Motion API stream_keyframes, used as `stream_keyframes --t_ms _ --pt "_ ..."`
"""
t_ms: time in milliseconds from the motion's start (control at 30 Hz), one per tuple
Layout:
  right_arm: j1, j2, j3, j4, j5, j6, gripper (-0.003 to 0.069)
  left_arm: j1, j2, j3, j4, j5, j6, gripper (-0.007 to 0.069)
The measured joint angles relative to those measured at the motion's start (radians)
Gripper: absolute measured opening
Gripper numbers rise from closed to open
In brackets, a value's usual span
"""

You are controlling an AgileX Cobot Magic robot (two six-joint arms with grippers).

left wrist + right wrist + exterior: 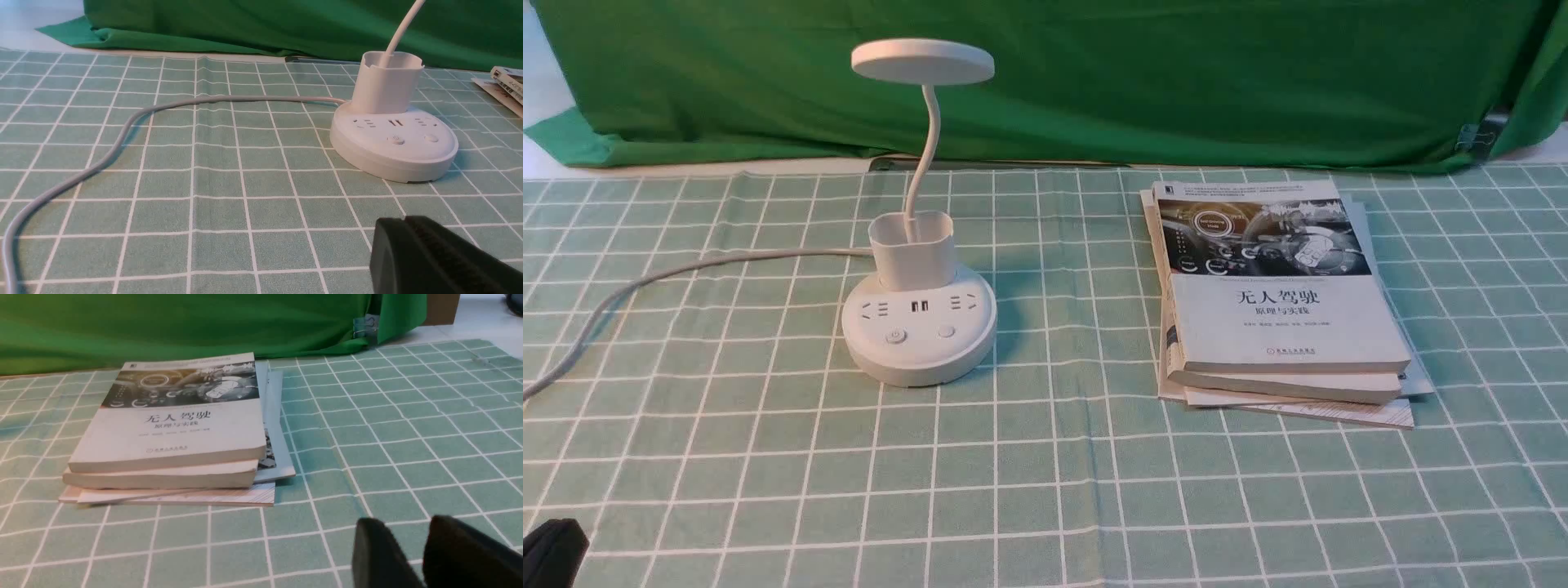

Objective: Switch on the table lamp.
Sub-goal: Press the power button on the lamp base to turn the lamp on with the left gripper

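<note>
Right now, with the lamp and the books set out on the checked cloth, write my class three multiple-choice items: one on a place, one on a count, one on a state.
1. Seen from the front, where is the stack of books relative to the table lamp?
A. On the robot's right of it, apart
B. On the robot's left of it
C. Resting on its base

2. How many round buttons are on the lamp's base?
A. One
B. Two
C. Four

3. In what state is the top book?
A. Open in the middle
B. Standing on edge
C. Shut, lying flat, cover up

Key:
1 A: bare cloth shows between lamp and books.
2 B: a second button sits beside the first.
3 C: its whole cover faces up on the stack.
</note>
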Motion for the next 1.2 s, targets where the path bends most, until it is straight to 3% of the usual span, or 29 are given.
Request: stream_keyframes --t_ms 967,1100,1200 --pt "0.0 0.0 0.0 0.0 -0.002 0.0 0.024 0.0 0.0 0.0 0.01 -0.003 0.004 0.0021" --pt "0.0 0.0 0.0 0.0 -0.001 0.0 0.024 0.0 0.0 0.0 0.004 -0.072 0.004 0.0021" --pt "0.0 0.0 0.0 0.0 -0.001 0.0 0.024 0.0 0.0 0.0 0.003 -0.211 0.006 0.0021"
